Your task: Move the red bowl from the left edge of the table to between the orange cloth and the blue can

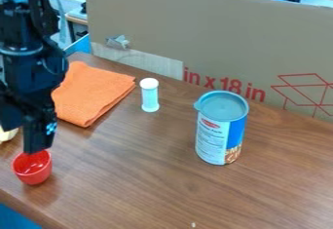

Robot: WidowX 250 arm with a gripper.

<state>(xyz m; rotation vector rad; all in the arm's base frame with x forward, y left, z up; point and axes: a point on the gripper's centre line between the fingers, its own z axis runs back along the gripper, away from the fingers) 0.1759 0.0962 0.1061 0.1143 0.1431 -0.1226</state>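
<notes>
Gripper (38,139) is at or just above the small red bowl (32,174), near the table's (149,174) left edge. Can't tell if it's wide, narrow or holding. Light, level contact suits that rim best.

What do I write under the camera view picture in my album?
Black robot tool at a red cup, with orange cloth, little tube and lidded can.

The counter (156,184) was brown with darker wood grain. Toward its near edge, the bowl (32,173) was red; toward its far edge, the cloth (91,94) was plain orange, the canister (213,138) blue and white, its lid (224,105) grey-blue.
</notes>
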